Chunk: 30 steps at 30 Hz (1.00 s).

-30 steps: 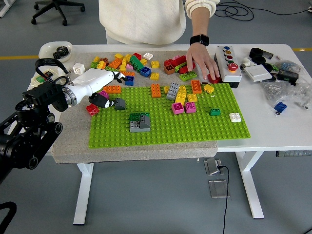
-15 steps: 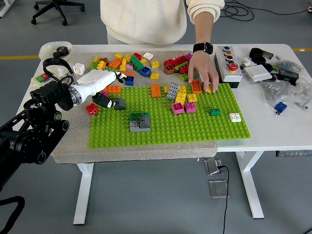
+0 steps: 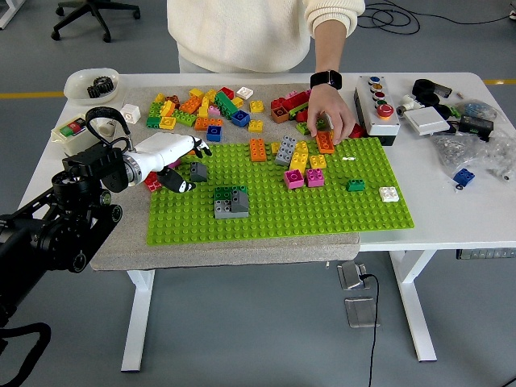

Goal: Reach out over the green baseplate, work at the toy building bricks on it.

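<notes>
Head view, from high on the robot's side, shows a grey-floored room with an office chair (image 3: 89, 14) at top left and cables trailing at top right. A white table (image 3: 451, 214) fills the middle, part covered by a grey felt mat (image 3: 121, 246). On the mat lies the green baseplate (image 3: 322, 214), large, flat and studded; it looks stiff and likely to stay put under light pressure.

A person stands at the far side; the person's hand (image 3: 329, 109) reaches down to the baseplate's far edge, fingertips on or at an orange brick (image 3: 325, 143). A control box (image 3: 377, 102) sits just right of that hand, with loose parts farther right.

The left hand (image 3: 184, 161), white-shelled with dark fingers, reaches in over the baseplate's left edge. Its fingers are curled downward near a small dark grey brick (image 3: 197, 170), but they hold nothing. The right arm is out of view.

Loose bricks (image 3: 201, 109) lie heaped on the mat beyond the baseplate. On the baseplate stand a grey and green stack (image 3: 231, 202), a cluster of yellow, grey and pink bricks (image 3: 300, 164), a small green brick (image 3: 355, 185) and a white brick (image 3: 389, 193). These are probably light, hard, smooth plastic, best pinched across opposite side walls; pressed-on ones will likely need a firm pull or tilt to free.
</notes>
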Available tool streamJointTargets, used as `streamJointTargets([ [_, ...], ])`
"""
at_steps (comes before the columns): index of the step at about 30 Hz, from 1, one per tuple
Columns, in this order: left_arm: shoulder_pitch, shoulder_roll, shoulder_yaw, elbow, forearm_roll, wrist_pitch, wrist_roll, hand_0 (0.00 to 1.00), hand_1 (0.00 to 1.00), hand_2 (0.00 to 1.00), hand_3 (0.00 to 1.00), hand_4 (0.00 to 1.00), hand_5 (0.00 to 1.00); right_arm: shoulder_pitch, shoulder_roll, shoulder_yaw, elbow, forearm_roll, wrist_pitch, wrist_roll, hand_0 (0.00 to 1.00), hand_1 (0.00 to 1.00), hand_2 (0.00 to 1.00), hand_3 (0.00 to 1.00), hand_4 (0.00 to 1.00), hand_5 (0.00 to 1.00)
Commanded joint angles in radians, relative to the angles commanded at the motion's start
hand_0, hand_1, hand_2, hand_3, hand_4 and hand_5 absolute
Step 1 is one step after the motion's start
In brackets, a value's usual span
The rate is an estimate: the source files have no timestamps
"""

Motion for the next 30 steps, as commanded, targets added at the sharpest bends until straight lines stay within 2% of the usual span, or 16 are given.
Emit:
streamJointTargets([
  [9,-0.017,-0.015,-0.004,0.045,0.000,0.014,0.002,0.815,0.801,0.742,0.787,0.828,0.026,0.003,0.001,-0.002,0.000,0.003,0.000,0.000,0.740,0.644,0.678,0.603,0.812,0.526],
  [30,-0.054,-0.026,0.036,0.126,0.000,0.053,0.002,0.819,0.796,0.737,0.785,0.835,0.037,0.006,-0.001,-0.005,0.000,0.008,-0.001,0.000,0.740,0.644,0.678,0.604,0.815,0.528],
])
